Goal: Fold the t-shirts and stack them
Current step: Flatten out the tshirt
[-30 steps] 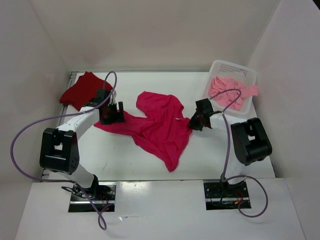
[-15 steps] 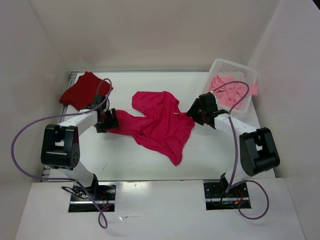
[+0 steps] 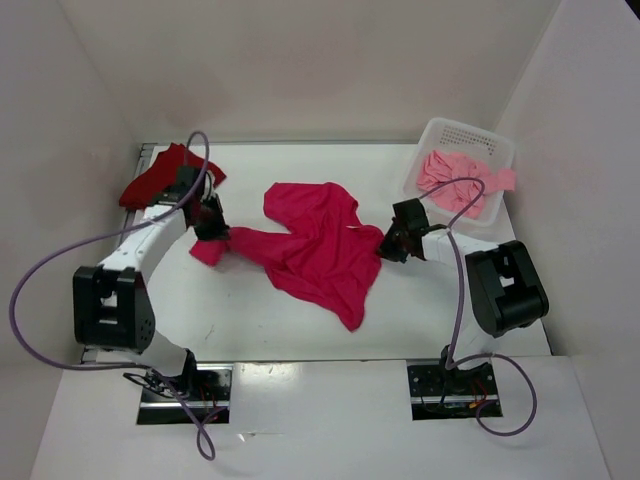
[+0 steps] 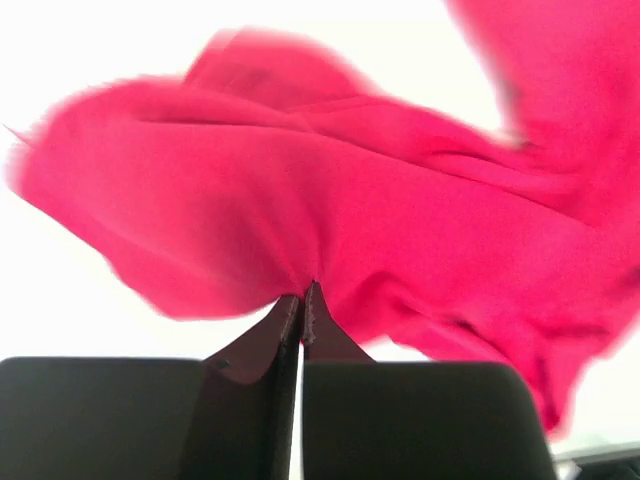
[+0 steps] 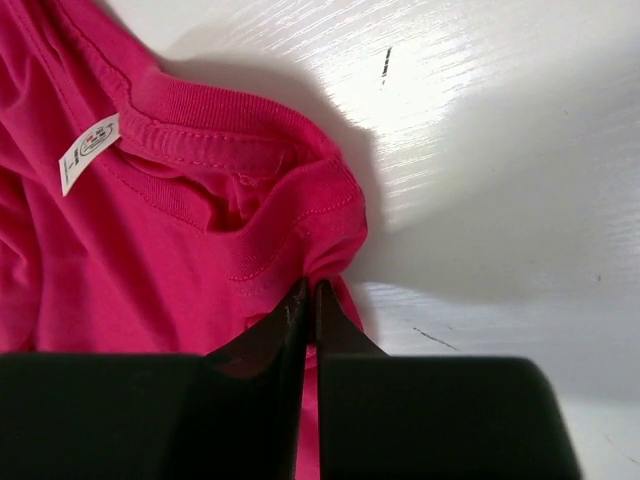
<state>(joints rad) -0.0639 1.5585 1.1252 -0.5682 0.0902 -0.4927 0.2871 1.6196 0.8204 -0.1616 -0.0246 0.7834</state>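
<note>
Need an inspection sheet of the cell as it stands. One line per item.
Surface: white table, faint dark specks, otherwise bare where visible.
Job's things: bright crimson-pink cloth t-shirt crumpled mid-table, unfolded; dark red cloth t-shirt compact at far-left corner; light salmon pink cloth t-shirt bunched in the basket, one part over its rim.
Clutter: white perforated plastic basket, far-right corner.
Grippers: left tool shut on the crimson shirt's left end; right tool shut on it beside the collar.
Cables: purple cables, left in a wide loop, right looping over the basket.
Surroundings: white enclosure walls; nothing else seen.
</note>
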